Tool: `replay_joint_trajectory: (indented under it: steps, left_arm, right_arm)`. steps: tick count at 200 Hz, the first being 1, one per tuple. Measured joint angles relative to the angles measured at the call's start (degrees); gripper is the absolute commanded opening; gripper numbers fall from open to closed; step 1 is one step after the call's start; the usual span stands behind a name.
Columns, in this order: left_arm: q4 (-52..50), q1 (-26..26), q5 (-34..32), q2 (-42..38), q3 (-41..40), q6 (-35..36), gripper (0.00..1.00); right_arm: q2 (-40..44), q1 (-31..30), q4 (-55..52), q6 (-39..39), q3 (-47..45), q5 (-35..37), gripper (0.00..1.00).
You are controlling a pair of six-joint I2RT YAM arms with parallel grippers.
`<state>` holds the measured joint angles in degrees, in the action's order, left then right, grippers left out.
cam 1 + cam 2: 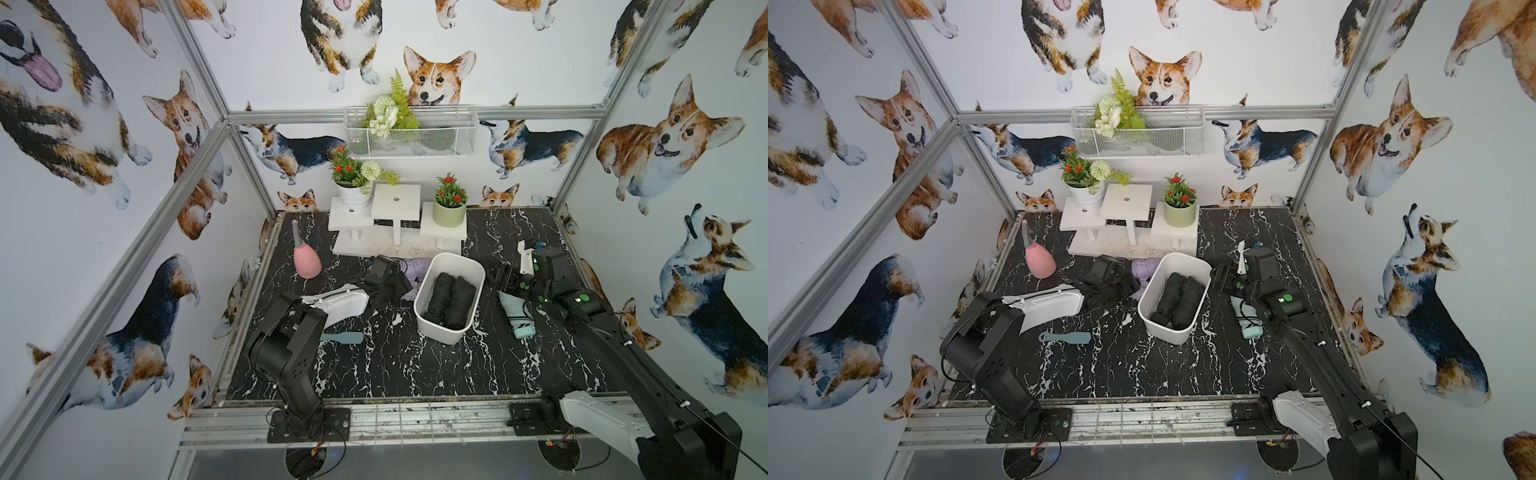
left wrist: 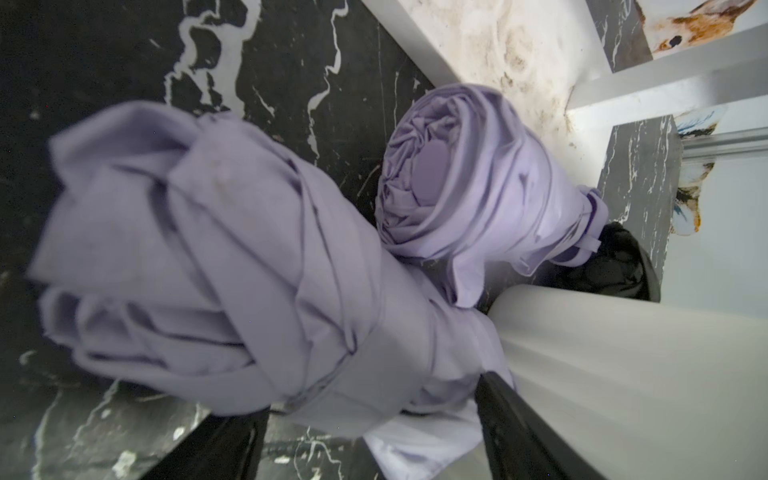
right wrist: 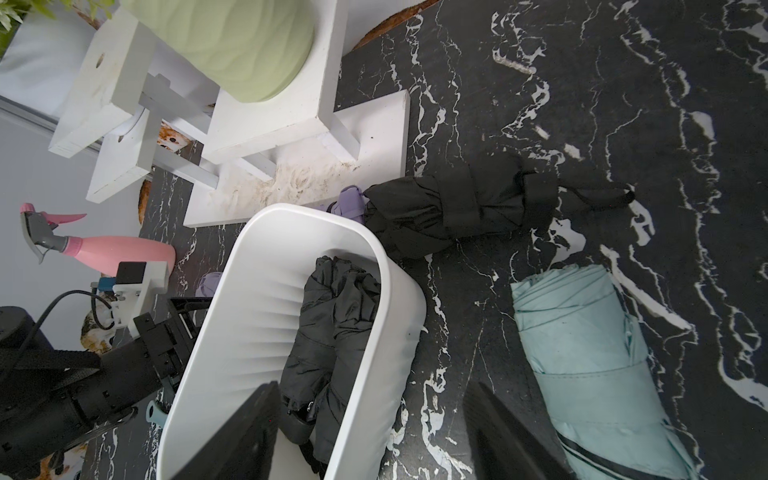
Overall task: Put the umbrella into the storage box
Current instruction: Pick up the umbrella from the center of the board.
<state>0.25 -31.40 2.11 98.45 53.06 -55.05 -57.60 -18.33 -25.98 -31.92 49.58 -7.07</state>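
A lavender umbrella [image 2: 216, 266] sits just beside the storage box [image 1: 438, 328], on the side of the box facing the left arm, as the left gripper [image 2: 370, 395] straddles its strapped end. The jaws stand wide, one finger on each flank of the rolled fabric. The wrist view is too close and blurred to tell whether they press the roll or merely bracket it. A second lavender umbrella [image 2: 469, 178] lies just beside the first, near the box's far corner. The step in hand looks to be the pick-up of the nearer lavender umbrella. Doing it well likely means closing squarely across the roll near the strap and lifting it clear of the box's rim. It then needs laying lengthwise beside the two black umbrellas [image 1: 451, 297] lying inside the box, where room is tight. The right gripper [image 3: 372, 388] hovers over the box's opposite long wall, jaws spread wide and empty. One finger is above the box's interior, the other above the bare counter [image 1: 395, 365] between the box and a mint umbrella [image 3: 590, 357]. Another black umbrella [image 3: 457, 208] lies just beyond the box's far end.
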Motion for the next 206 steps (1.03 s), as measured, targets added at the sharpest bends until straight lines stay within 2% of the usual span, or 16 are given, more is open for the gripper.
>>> replay_joint_trajectory:
  steps: [60, 83, 96, 137, 169, 206]
  left_arm:
    - [3.8, 1.0, 0.0, 2.0, -1.0, -0.5, 0.82]
    - [6.3, 1.8, 0.3, 3.1, -1.0, -0.6, 0.6]
    - [7.8, 2.4, 0.7, 3.5, -1.0, -0.4, 0.53]
    - [8.8, 3.5, 0.5, 2.1, -2.1, 0.9, 0.36]
    - [7.1, 4.8, -0.9, -1.3, -3.4, 3.1, 0.28]
    - [2.0, 5.3, -3.4, -7.5, -6.0, 8.0, 0.09]
  right_arm:
    - [0.9, 0.3, -0.3, 0.2, -0.6, -0.1, 0.75]
    - [1.2, 0.4, -0.4, 0.4, -0.8, -0.4, 0.75]
    - [1.4, 0.4, -0.4, 0.4, -0.9, -0.4, 0.75]
    - [2.0, 0.4, -0.4, 0.6, -1.4, -0.4, 0.75]
    - [1.9, 0.4, -0.4, 0.6, -1.6, -0.5, 0.75]
    - [0.6, 0.4, -0.4, 1.8, -1.6, -1.2, 0.75]
